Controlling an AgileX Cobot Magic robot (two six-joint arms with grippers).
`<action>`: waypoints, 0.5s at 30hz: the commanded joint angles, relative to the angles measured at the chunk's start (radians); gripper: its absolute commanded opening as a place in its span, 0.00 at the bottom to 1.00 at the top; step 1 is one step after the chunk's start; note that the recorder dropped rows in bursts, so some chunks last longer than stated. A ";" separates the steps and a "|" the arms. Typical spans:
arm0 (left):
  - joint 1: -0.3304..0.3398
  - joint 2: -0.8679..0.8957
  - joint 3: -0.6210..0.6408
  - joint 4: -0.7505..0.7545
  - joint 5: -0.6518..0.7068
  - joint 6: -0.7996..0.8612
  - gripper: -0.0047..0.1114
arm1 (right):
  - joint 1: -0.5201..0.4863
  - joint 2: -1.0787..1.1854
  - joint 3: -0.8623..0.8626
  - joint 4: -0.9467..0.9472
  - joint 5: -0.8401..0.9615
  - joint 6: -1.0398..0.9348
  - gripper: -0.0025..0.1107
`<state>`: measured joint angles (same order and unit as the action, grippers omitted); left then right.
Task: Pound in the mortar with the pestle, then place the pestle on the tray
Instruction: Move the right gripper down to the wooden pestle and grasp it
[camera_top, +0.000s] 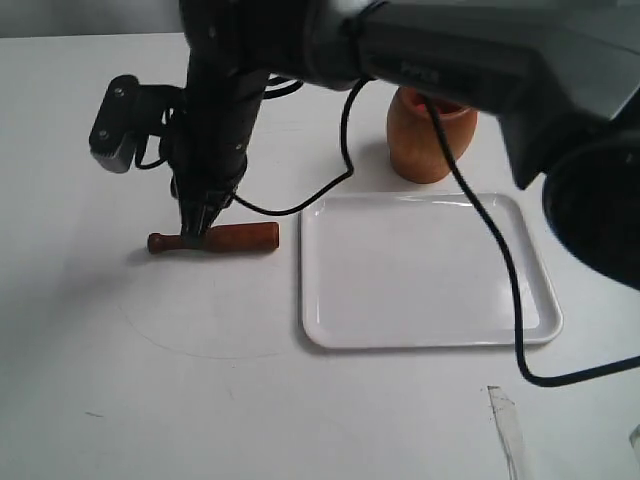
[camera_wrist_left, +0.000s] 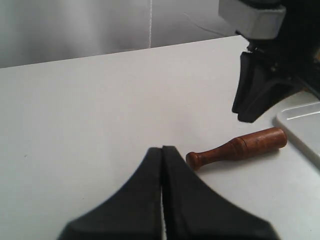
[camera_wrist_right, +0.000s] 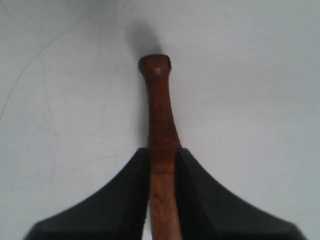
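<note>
**Now at the pestle: my right fingers above the wood**

Nearest me, my left fingers are pressed flat together with nothing between them, held above the bare white counter. Just past them the pestle lies on its side on the counter, with its small knob pointing away from the tray and its thick end towards it. My right fingers, reaching across from the other side, point down over its narrow neck. One finger shows on each flank of the wood, and the gap between them is no wider than the pestle. The left wrist view shows a sliver of space under their tips, so they are not clamped on it, only hanging above. Beside the pestle's thick end, close but not touching, sits the tray, crossed by a black cable. Farthest back, just behind the tray's far rim, the mortar stands upright, with red showing at its mouth.
</note>
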<state>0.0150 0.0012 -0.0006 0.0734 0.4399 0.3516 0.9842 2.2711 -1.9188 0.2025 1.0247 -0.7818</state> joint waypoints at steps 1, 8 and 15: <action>-0.008 -0.001 0.001 -0.007 -0.003 -0.008 0.04 | 0.039 0.033 -0.022 -0.016 -0.042 -0.030 0.44; -0.008 -0.001 0.001 -0.007 -0.003 -0.008 0.04 | 0.073 0.073 -0.022 -0.074 -0.135 -0.024 0.57; -0.008 -0.001 0.001 -0.007 -0.003 -0.008 0.04 | 0.073 0.117 -0.022 -0.074 -0.166 0.027 0.55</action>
<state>0.0150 0.0012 -0.0006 0.0734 0.4399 0.3516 1.0558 2.3759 -1.9352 0.1384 0.8850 -0.7744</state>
